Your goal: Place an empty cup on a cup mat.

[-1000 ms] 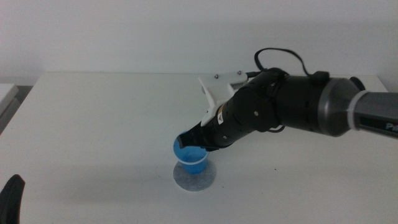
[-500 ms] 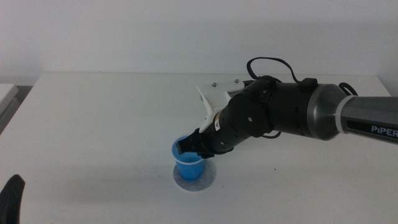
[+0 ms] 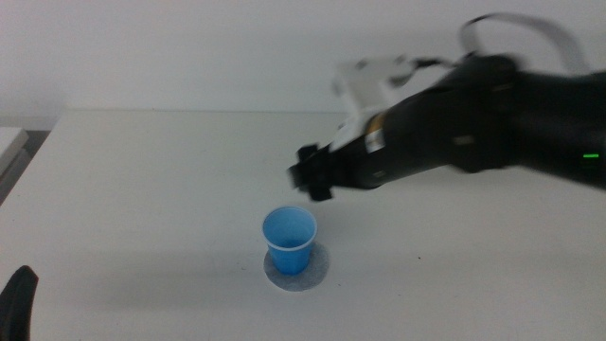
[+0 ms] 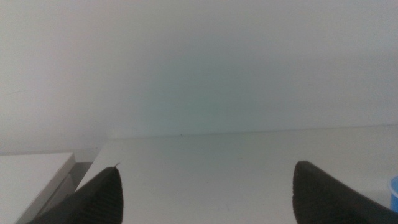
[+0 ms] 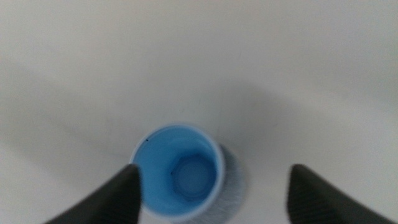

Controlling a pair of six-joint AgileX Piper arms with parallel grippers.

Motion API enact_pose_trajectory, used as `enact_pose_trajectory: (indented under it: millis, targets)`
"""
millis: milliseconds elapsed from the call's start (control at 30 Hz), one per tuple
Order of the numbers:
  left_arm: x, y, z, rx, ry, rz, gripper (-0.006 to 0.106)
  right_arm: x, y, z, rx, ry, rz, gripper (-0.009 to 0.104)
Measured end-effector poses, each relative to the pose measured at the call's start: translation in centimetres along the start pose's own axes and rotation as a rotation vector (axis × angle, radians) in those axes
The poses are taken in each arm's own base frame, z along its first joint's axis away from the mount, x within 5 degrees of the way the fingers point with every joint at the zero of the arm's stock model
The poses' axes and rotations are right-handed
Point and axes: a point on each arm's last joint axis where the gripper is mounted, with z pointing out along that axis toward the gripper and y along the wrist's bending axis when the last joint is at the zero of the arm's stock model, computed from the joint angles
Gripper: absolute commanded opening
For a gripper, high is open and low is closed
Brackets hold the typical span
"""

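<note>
The blue cup [image 3: 290, 238] stands upright and empty on the speckled grey cup mat [image 3: 316, 272] near the table's front middle. It also shows in the right wrist view [image 5: 179, 172], with the mat [image 5: 231, 186] under it. My right gripper [image 3: 311, 180] is open and empty, raised above and behind the cup, blurred by motion. In the right wrist view its jaws stand wide apart, the cup between and beyond them. My left gripper [image 3: 19, 301] waits at the front left corner; its jaws stand wide apart and empty in the left wrist view. A sliver of the cup [image 4: 394, 191] shows there.
The white table [image 3: 142, 189] is bare apart from the cup and mat. A pale object [image 3: 9, 144] lies off the table's left edge. The right arm [image 3: 492, 123] stretches over the right half of the table.
My right gripper has let go of the cup and moved up and back to the right. The cup now stands free on the mat. The left gripper has not moved.
</note>
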Motion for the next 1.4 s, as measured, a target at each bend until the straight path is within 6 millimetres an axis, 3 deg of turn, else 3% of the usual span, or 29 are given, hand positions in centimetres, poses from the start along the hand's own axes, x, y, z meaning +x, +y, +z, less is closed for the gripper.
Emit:
enact_pose_trajectory:
  millis: [100, 267, 400, 500, 667, 967, 1200, 1400]
  targets:
    - [0.0, 0.0, 0.0, 0.000, 0.000, 0.000, 0.094, 0.3, -1.4, -4.5, -0.002, -0.090, 0.010, 0.076]
    - [0.0, 0.0, 0.0, 0.000, 0.000, 0.000, 0.094, 3.5, -5.6, -10.5, 0.044, -0.204, 0.064, 0.077]
    - [0.0, 0.0, 0.0, 0.000, 0.000, 0.000, 0.094, 6.8, -9.5, -13.9, 0.149, -0.260, 0.075, 0.082]
    - [0.0, 0.0, 0.0, 0.000, 0.000, 0.000, 0.094, 9.7, -11.4, -15.7, 0.206, -0.303, 0.097, 0.090]
    - [0.0, 0.0, 0.0, 0.000, 0.000, 0.000, 0.094, 14.8, -12.9, -17.0, 0.286, -0.397, 0.142, 0.093]
    - [0.0, 0.0, 0.0, 0.000, 0.000, 0.000, 0.094, 23.6, -12.0, -16.5, 0.313, -0.506, 0.114, 0.093]
    - [0.0, 0.0, 0.0, 0.000, 0.000, 0.000, 0.094, 25.7, -11.2, -18.0, 0.327, -0.758, 0.074, 0.093]
    - [0.0, 0.0, 0.0, 0.000, 0.000, 0.000, 0.094, 27.5, -11.5, -16.7, 0.340, -0.770, 0.063, 0.093]
